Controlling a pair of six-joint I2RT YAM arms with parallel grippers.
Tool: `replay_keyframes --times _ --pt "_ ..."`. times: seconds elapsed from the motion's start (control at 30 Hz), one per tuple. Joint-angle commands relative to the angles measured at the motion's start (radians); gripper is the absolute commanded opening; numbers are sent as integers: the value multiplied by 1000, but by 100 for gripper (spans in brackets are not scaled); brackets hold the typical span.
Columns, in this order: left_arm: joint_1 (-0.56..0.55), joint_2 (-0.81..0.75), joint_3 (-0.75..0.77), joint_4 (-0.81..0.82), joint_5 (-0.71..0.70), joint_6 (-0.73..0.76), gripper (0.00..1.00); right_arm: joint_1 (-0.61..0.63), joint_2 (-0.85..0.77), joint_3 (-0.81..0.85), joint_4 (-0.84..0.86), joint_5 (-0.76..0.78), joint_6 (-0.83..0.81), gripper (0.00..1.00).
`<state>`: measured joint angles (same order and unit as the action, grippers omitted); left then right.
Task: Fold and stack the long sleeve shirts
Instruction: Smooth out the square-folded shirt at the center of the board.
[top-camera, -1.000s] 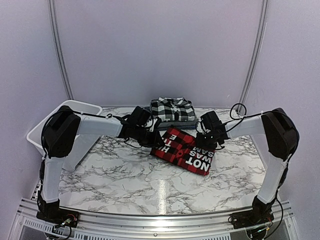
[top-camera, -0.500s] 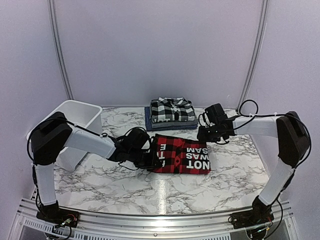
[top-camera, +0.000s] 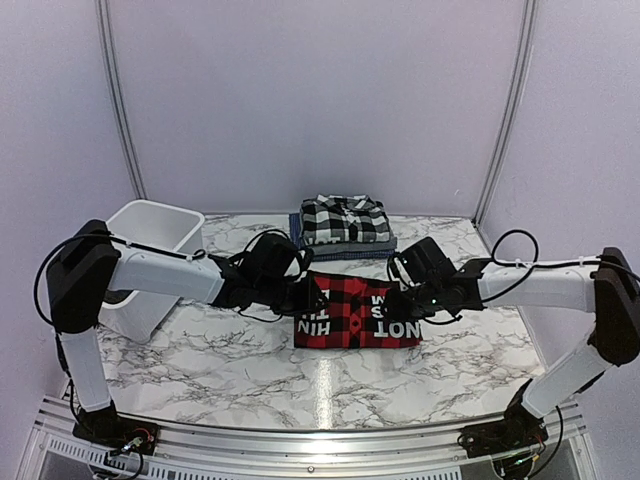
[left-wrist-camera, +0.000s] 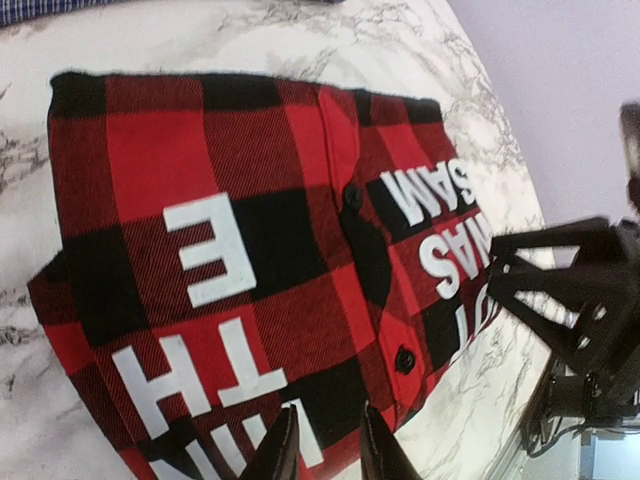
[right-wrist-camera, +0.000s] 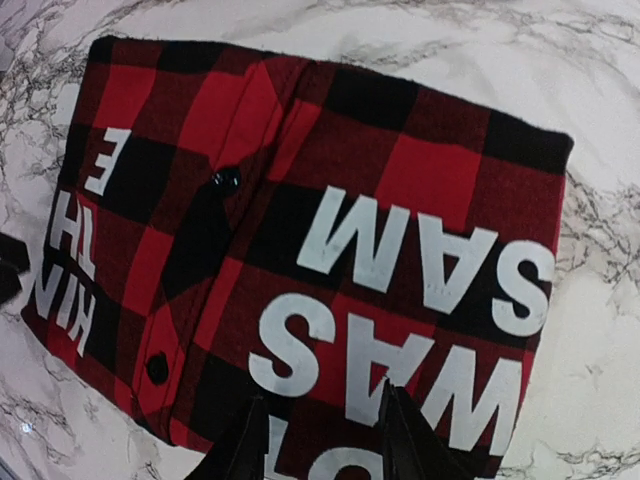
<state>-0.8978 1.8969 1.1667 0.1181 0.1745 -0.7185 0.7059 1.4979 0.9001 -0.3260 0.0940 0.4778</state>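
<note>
Red check shirt (top-camera: 350, 315), lettering partly obscured

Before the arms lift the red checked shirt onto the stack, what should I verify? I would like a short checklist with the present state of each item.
1. Red-and-black check shirt folded into a flat rectangle on the marble table: ok.
2. Left jaws at one side of this shirt, cloth gripped: not yet.
3. Right jaws at the other side, cloth gripped: cannot tell.
4. Stack behind, black-and-white plaid shirt on top, tidy: ok.
5. Red shirt lies apart from the stack: ok.
6. White tub stands off to the left, away from both shirts: ok.
</note>
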Motion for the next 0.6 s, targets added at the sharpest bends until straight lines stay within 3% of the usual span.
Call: replay_keyframes --times 0.0,0.23,0.57 --pt "40 61 97 -34 1 29 24 15 -49 -86 -12 -6 79 35" --pt "105 167 151 -25 11 40 24 15 -33 -193 55 -10 113 34" --pt "163 157 121 -22 7 48 24 15 -82 -122 -18 32 83 39"
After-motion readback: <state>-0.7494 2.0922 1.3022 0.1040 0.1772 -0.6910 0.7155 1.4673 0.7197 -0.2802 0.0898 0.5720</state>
